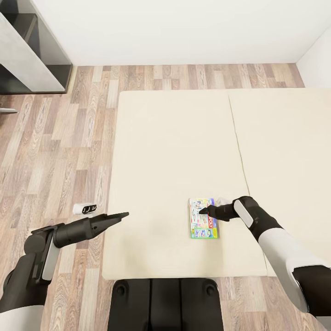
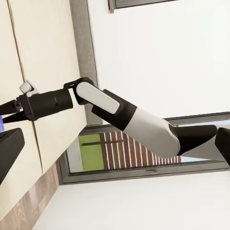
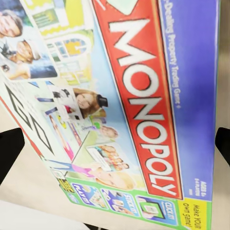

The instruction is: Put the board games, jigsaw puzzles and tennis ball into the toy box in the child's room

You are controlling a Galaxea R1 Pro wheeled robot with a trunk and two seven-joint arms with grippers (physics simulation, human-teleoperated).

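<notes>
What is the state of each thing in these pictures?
Monopoly box: flat on the bed, cover up, not lifted.
Bed: beige mattress bare but for the box.
Right gripper: over the box, jaws open, one at each side of it.
Left gripper: over the bed's edge, holding nothing, jaws' state unclear.

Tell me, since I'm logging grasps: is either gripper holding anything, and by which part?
Nothing is clearly held. The right gripper is open, its fingers either side of the Monopoly box on the bed. The left gripper holds nothing.
</notes>
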